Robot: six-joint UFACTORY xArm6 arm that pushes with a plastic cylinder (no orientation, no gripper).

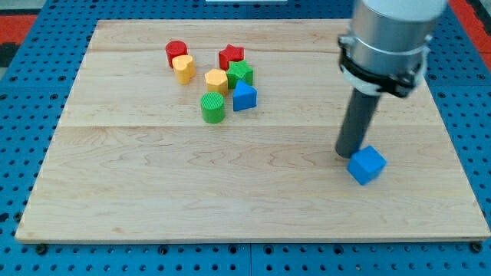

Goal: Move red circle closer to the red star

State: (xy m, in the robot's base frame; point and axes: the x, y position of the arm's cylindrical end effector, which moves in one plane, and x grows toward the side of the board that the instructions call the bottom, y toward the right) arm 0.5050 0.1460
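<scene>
Resting against the blue cube (367,165) at the view's right, my tip (350,154) is a bare rod with no claw to spread or pinch. Far to its upper left, well apart, the red circle (176,52) touches a yellow block (183,69), with the red star (231,56) beyond. It looks light, rigid and easy to slide, best nudged on its left face; no containers show on the wooden board (230,199).

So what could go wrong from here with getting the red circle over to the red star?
My tip sits beside the blue cube, far to the view's right of the red circle; starting off may drag the cube. The yellow block touches the circle and could get pushed along. The red star adjoins the green star, so overshooting may scatter that cluster.
</scene>
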